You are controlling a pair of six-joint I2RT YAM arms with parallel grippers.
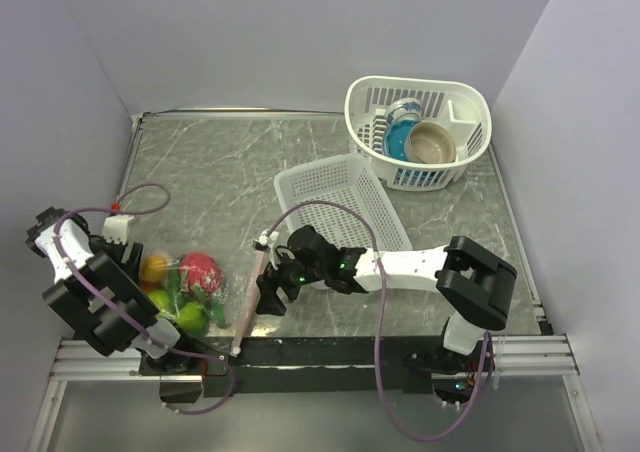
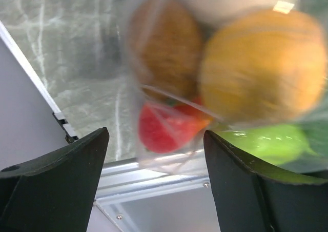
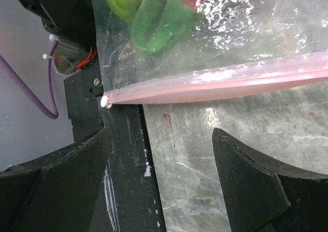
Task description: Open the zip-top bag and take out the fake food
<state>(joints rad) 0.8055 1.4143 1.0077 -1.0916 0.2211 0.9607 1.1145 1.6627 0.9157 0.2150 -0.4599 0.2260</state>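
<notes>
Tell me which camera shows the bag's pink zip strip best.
Right wrist: the zip strip runs sharp and close across the frame. The top view shows it only as a thin pink line; the left wrist shows blurred fake food through plastic, no strip.

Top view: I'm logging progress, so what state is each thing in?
zip-top bag: looks zipped shut
fake food: inside the bag
left gripper: open, holding nothing
right gripper: open, holding nothing
flat basket: open side up
round basket: upright, holding bowl and cup
</notes>
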